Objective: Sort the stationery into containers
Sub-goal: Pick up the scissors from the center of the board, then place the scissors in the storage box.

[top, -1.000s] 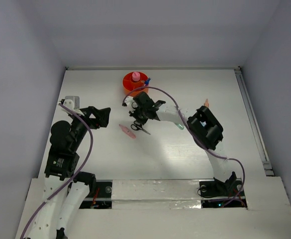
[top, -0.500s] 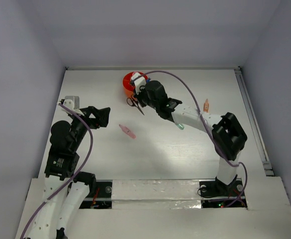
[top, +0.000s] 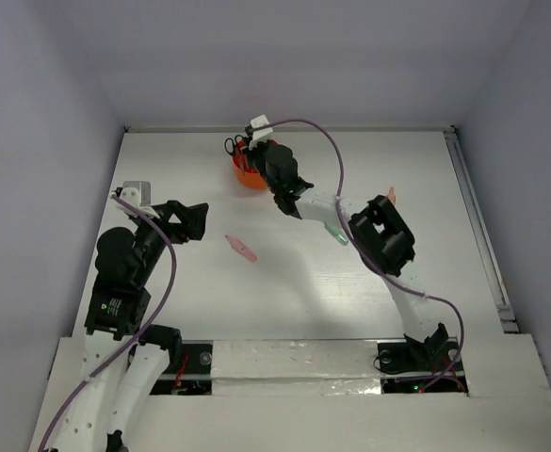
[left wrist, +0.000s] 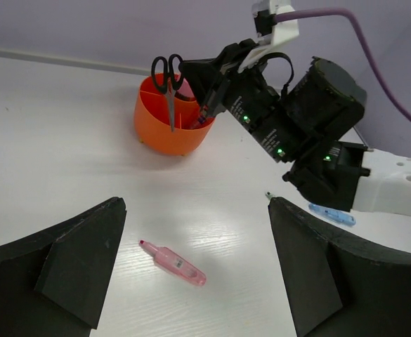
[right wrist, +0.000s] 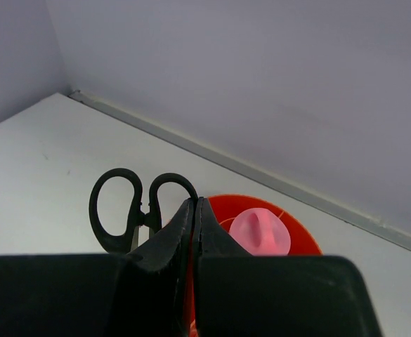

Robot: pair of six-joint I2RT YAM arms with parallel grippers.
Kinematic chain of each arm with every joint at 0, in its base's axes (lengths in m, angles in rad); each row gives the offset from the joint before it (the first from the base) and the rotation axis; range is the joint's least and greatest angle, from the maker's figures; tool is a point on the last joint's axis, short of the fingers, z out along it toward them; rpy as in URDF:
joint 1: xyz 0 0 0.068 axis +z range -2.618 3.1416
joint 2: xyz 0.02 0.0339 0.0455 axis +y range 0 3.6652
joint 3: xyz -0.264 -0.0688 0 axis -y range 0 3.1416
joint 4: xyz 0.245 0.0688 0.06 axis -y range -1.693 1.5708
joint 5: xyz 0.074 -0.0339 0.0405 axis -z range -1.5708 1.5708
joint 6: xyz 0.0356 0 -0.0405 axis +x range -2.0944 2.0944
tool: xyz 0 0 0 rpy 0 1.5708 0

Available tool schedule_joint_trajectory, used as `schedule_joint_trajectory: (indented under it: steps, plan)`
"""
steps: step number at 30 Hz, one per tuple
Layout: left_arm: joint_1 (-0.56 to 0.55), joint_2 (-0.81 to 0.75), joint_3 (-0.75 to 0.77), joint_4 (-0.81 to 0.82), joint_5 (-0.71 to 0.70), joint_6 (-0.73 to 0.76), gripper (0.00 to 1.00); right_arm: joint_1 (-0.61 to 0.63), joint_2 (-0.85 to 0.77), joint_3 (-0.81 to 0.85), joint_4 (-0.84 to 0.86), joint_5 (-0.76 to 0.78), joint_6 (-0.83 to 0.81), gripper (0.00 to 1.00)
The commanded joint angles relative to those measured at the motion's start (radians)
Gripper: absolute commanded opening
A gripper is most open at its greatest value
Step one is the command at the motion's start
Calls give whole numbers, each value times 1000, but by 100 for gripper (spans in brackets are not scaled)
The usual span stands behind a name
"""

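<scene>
Two-finger right gripper (right wrist: 193, 208): clenched on black-handled scissors (right wrist: 145, 210).
Risk: blades seem off-centre at round orange plastic tub (left wrist: 159, 126); dropping could miss.
Left gripper (left wrist: 196, 203): released.

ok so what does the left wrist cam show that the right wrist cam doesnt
Only the left wrist view: the pink piece lying on the table, a blue piece under the right arm, and the left tool open and empty. Both wrist views: a pink rounded item inside the tub. Both: the scissors, handles up at the orange tub, with the right tool shut on them.
</scene>
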Motion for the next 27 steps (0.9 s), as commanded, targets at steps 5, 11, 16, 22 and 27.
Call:
schedule_joint_trajectory:
  steps: [5,11,16,22,27]
  plan:
    - [3,18,4,27,7,15,80,-36,53,134,154,-8,8,0]
    - [3,19,4,29,10,13,80,-36,56,137,174,-20,-19,0]
    - [3,21,4,29,12,13,80,-36,72,128,196,-14,-74,0]
    - [3,13,4,24,12,13,80,-36,92,116,210,-15,-116,0]
    - [3,5,4,23,4,13,80,-36,99,111,205,-21,-137,0]
